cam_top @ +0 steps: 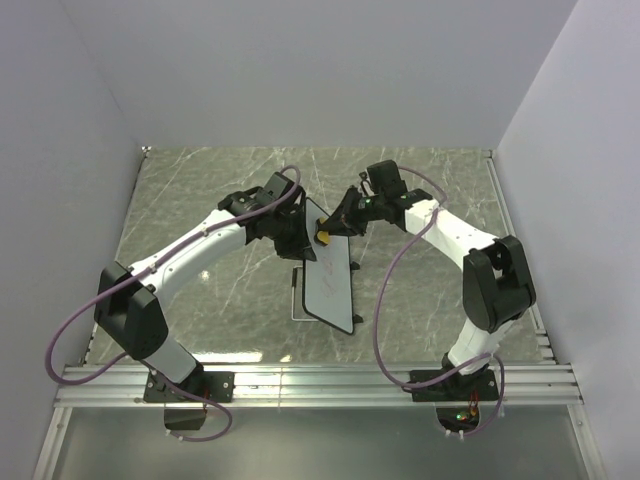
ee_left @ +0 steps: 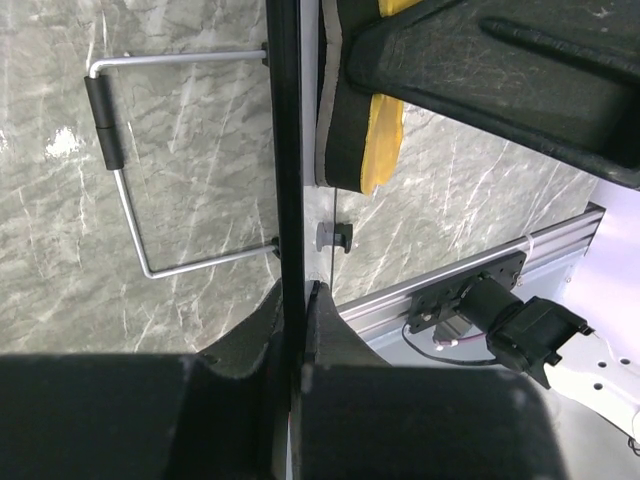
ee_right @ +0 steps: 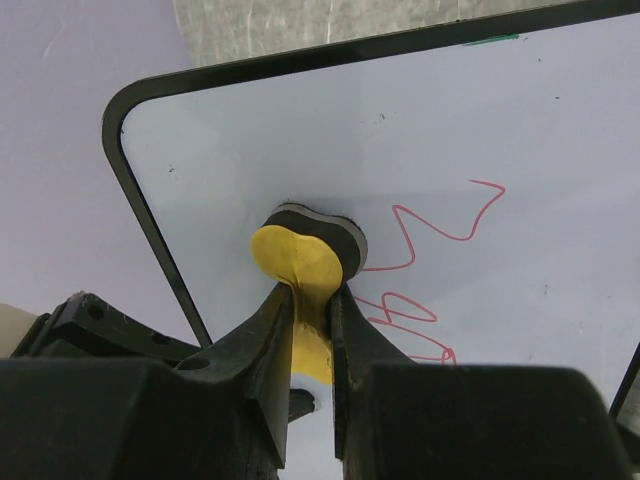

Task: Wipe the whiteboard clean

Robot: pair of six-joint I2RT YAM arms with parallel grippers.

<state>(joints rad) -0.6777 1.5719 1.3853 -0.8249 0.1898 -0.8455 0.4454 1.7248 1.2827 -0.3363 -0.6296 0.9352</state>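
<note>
One whiteboard (cam_top: pixel 332 290), one yellow eraser (cam_top: pixel 324 237), some red scribbles (ee_right: pixel 440 230), two arms. The whiteboard stands tilted at the centre of the grey marbled table (cam_top: pixel 190 200), with plain white walls (cam_top: pixel 300 70) around. The left gripper (ee_left: pixel 297 296), reaching in from 8 o'clock, is clamped tight on the whiteboard's black edge. The right gripper (ee_right: pixel 312 300), coming from 4 o'clock, pinches the yellow eraser, which is pressed flat against the whiteboard's 12 o'clock end.

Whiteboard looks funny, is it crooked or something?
Yes. The whiteboard stands tilted, not lying flat: the left hand pinches its edge. The right hand presses a yellow eraser against it, beside red scribbles. Nothing looks broken.
</note>
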